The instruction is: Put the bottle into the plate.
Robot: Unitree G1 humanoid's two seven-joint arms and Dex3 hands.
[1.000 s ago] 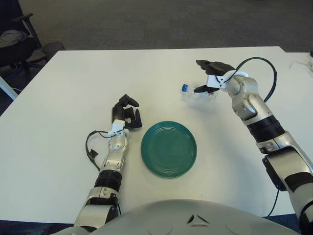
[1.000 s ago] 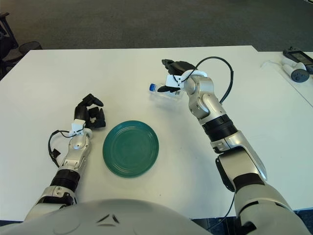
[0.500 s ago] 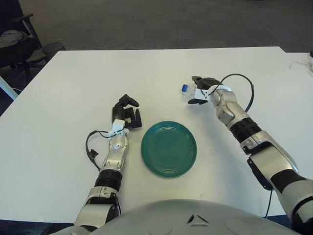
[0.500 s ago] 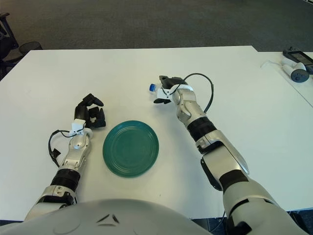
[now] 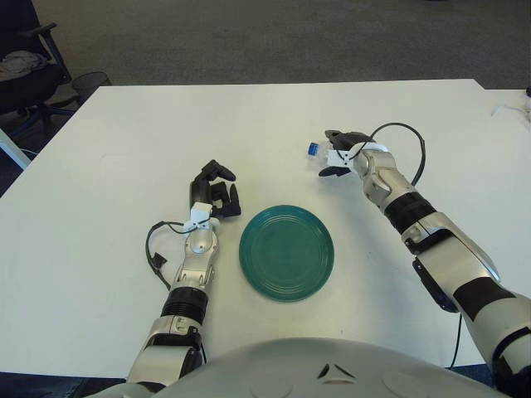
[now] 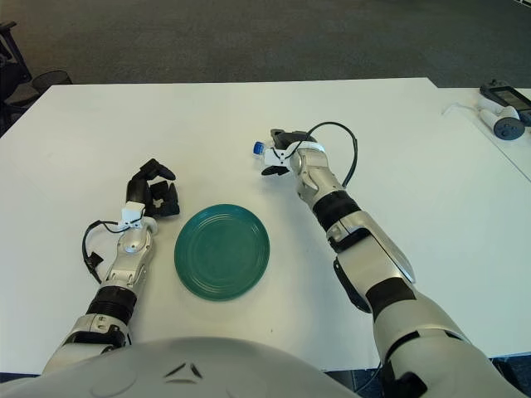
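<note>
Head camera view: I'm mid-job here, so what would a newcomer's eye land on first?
First the green plate, lying bare at the near middle of the white table. Next the right hand, farther back and to the plate's right, its fingers open around a clear bottle whose blue cap points left. The left hand rests on the table just left of the plate, fingers curled and holding nothing.

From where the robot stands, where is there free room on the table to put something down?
Bare table lies left of the idle left hand, along the far edge, and right of the green plate. It is crowded between the hands: the right hand is open around the bottle just beyond the plate.
</note>
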